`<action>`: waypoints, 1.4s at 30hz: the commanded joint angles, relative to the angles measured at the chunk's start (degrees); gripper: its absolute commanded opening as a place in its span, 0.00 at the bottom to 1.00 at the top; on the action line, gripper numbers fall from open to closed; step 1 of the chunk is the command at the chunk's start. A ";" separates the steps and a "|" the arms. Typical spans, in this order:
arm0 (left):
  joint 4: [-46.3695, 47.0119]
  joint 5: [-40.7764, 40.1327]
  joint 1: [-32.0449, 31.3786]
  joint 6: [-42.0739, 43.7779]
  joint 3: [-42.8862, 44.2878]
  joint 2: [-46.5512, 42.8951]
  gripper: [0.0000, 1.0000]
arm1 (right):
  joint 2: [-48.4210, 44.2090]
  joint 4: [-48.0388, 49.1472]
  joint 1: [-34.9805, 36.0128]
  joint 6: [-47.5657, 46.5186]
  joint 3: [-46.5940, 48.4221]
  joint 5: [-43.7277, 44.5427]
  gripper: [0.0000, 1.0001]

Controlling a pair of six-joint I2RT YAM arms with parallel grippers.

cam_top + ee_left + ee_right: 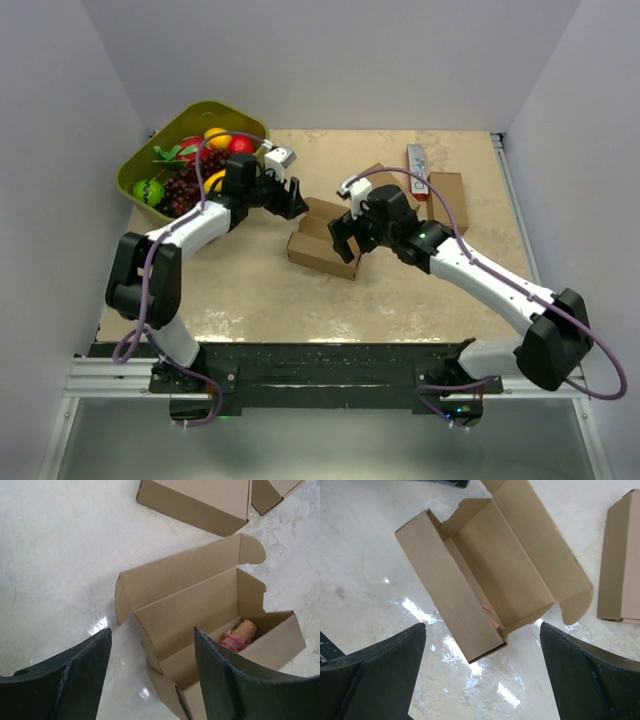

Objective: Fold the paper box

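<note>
**Open box lies crosswise between two spread grippers**

At the far left of the table (250,300) sits one green bowl (135,185) heaped with fruit, well apart from the work.

The left gripper (290,195) comes next. Its jaws are spread and nothing is between them. It hovers just behind the back left corner of the paper box (320,250). In its own wrist view the box lies ahead and slightly to the right.

The box rests on the table near the middle, between the two grippers. Its long axis runs roughly across the table from left to right, with the right end a little nearer the arms. The lid (185,572) is hinged on the far long side and leans back, open. A small rounded flap shows at each of its ends. One pink thing (237,635) lies inside.

The right gripper (345,235) hangs over the right end of the box, also spread wide and holding nothing. In the top view it looks like the nearer of the two. Closing the box probably means swinging the lid toward the arms, across the short axis, and the left gripper is on the lid's side.

Further right is one closed brown box (378,177), partly hidden by the right arm. A second closed box (447,190) and one white-and-red carton (418,170) lie nearby.

That makes one open box, two closed boxes, one carton and one bowl.
</note>
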 commanded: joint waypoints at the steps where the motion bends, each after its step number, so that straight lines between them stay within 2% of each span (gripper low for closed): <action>1: 1.38 -2.02 -0.96 3.24 6.46 6.24 0.72 | 3.50 1.90 2.30 -2.10 1.17 -1.28 0.99; 10: -0.64 -5.37 -0.96 3.50 13.06 15.56 0.71 | 1.22 4.10 2.75 0.63 -2.61 -1.36 0.99; 14: 0.06 -3.17 -0.96 3.15 12.89 16.79 0.62 | 0.78 4.45 2.75 0.81 -3.93 -0.39 0.99; 17: 1.46 -1.59 -0.96 2.97 12.36 17.06 0.49 | 1.39 4.63 2.83 0.28 -3.93 -1.70 0.99; 20: 2.78 1.74 -0.96 2.36 11.75 17.76 0.30 | 2.53 5.24 4.23 -0.60 -3.75 -1.10 0.99; 28: 4.54 2.72 -0.96 1.75 10.17 17.94 0.01 | 8.24 6.47 9.86 -3.94 -2.44 6.01 0.99; 32: 5.51 2.72 -0.96 1.48 8.67 16.19 0.00 | 10.62 7.17 10.66 -3.59 -2.17 10.41 0.98; 36: 6.91 2.99 -0.96 0.60 6.04 13.72 0.00 | 12.46 6.12 10.66 -2.18 -0.95 15.06 0.92; 42: 8.49 2.37 -0.96 -0.01 1.91 7.84 0.00 | 13.17 5.07 10.57 1.24 -1.12 17.53 0.82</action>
